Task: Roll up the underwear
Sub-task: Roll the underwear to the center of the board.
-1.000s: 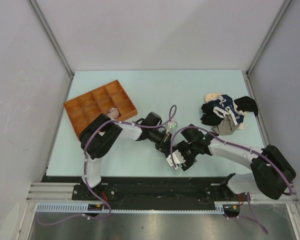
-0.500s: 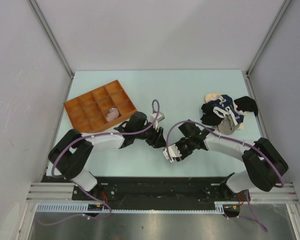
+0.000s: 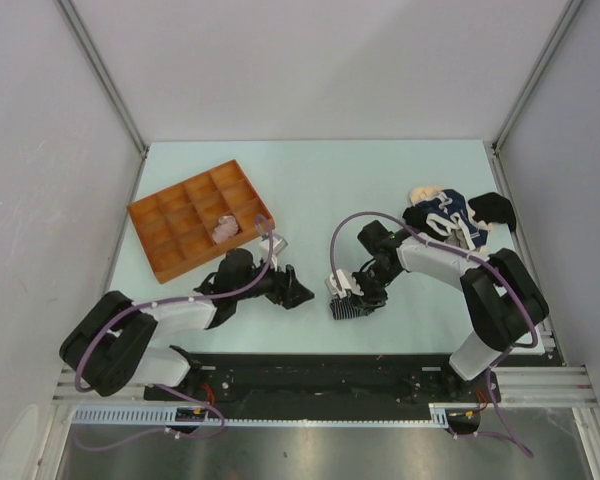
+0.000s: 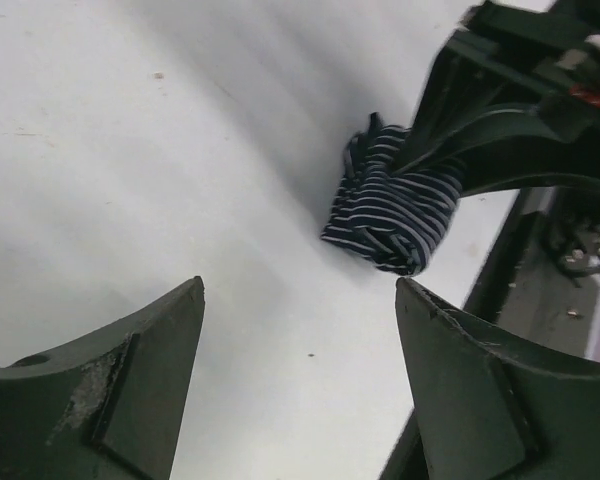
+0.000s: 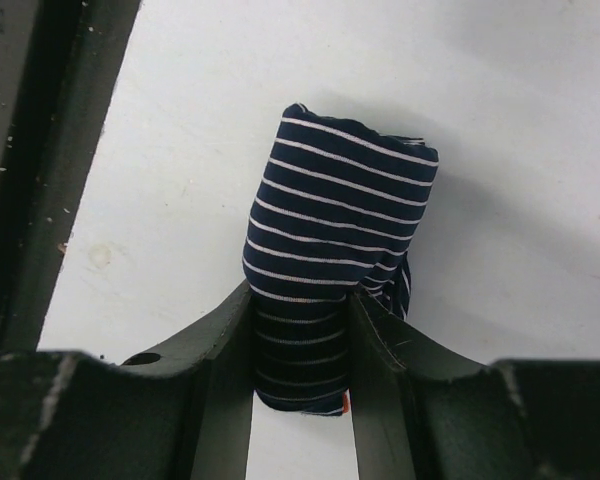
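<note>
No writing I can read anywhere, none on the striped roll (image 5: pixel 340 220) pinched in my right gripper (image 5: pixel 302 305), white marks on the navy garment (image 3: pixel 447 213) far off, too small to make out

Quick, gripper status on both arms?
Left gripper: open, holding nothing.
Right gripper: closed on the rolled navy striped underwear.

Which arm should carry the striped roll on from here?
Right, probably: the right gripper clamps the striped roll, while the left gripper stands open and empty, apart from it.
</note>
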Controlling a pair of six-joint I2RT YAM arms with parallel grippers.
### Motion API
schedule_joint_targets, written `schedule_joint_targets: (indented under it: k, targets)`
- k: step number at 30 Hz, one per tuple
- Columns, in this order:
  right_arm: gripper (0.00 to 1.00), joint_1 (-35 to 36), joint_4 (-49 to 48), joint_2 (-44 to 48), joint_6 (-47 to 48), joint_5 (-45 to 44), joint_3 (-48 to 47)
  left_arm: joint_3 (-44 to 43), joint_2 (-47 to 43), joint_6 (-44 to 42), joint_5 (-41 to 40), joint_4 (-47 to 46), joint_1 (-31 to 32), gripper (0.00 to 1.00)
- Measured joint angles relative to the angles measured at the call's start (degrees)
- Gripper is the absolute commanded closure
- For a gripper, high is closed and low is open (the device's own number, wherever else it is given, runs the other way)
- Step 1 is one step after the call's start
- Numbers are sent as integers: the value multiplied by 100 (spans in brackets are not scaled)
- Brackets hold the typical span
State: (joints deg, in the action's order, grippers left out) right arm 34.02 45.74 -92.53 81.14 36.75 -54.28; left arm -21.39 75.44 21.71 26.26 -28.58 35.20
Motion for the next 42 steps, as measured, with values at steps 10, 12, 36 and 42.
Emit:
schedule_joint_targets:
  k: [10, 12, 36, 42]
  targets:
    - [73, -92, 398, -332, 42, 210, -284, 269, 1213, 997, 267, -1788, 520, 0]
    - [73, -105, 428, -356, 42, 227, -304, 267, 1346, 968, 238, -1902, 721, 0]
    - [75, -352, 726, -483, 52, 540, -350, -831, 2553, 151, 339, -1961, 1368, 11]
    - [76, -367, 901, -492, 31, 634, -350, -1023, 2699, 109, 417, -1875, 1427, 11]
